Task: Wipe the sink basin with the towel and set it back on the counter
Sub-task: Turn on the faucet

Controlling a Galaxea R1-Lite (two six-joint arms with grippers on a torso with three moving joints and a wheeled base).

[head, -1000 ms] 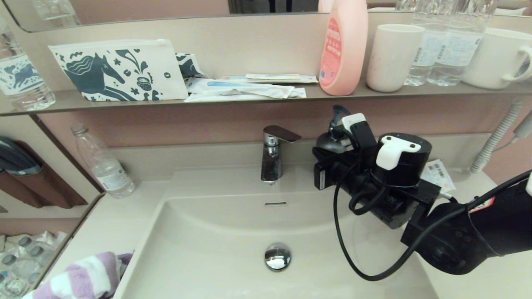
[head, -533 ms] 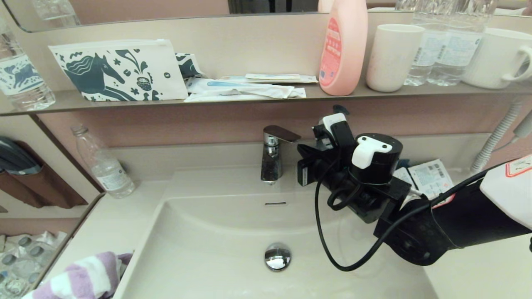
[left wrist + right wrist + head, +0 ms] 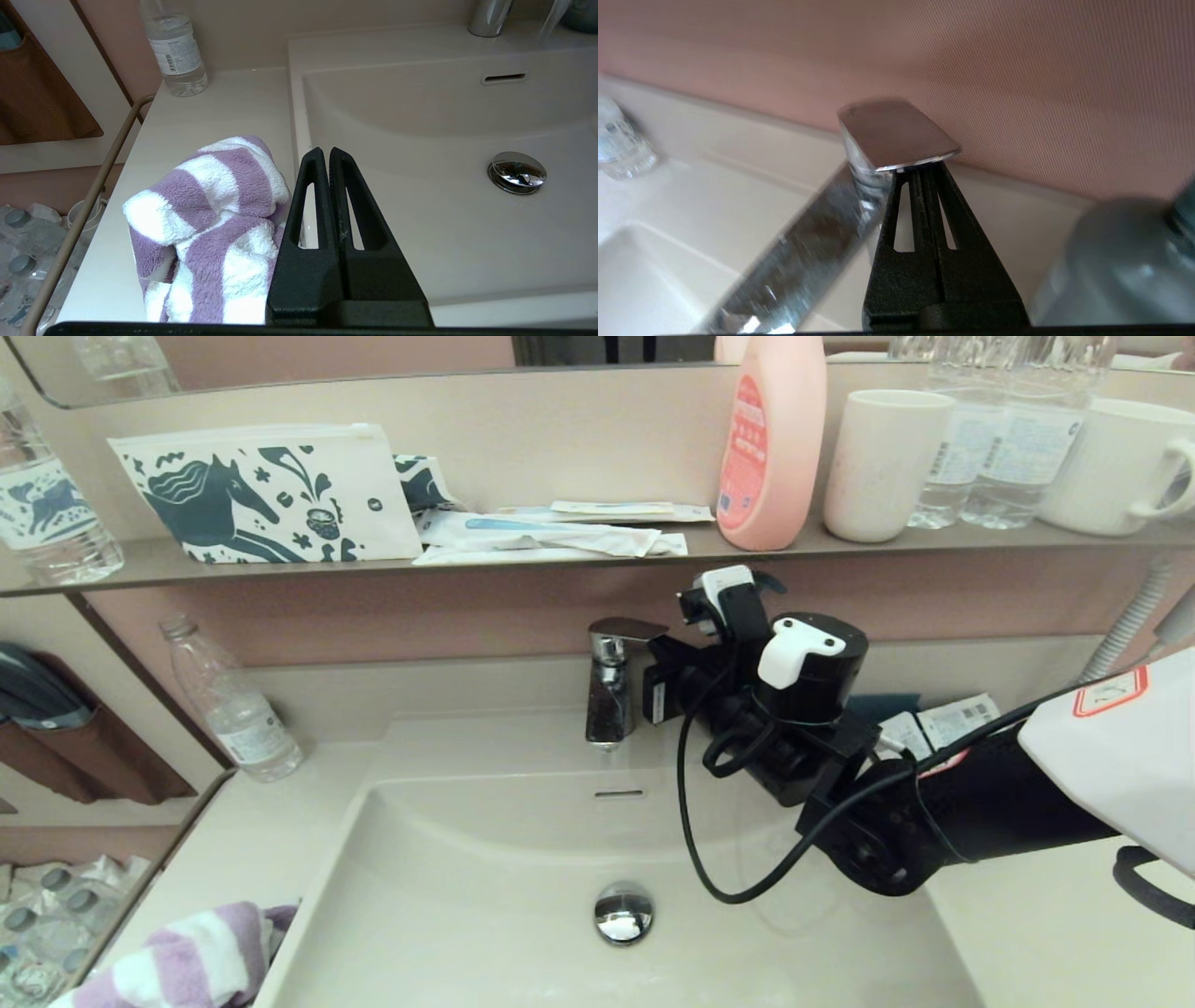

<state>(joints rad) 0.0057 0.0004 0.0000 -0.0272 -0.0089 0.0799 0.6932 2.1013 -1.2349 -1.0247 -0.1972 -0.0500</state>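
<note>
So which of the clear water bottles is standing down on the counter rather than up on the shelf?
The small bottle at the back left of the counter, left of the sink basin. The others, at the far left and the right, stand on the shelf.

Soft, even indoor light fills the head view, bright without harsh shadows. The chrome drain plug [image 3: 624, 913] carries small glare spots, and the sink basin [image 3: 467, 915] shows a faint sheen near the lower edge. Straight lines bow toward the frame edges; the shelf [image 3: 140, 569] curves at the upper left. The left wrist view is sharp: the towel [image 3: 210, 224] shows clear pile. The right wrist view is smeared by motion blur; the faucet [image 3: 896, 135] is streaked, and a bottle [image 3: 1115, 266] at lower right is out of focus.
</note>
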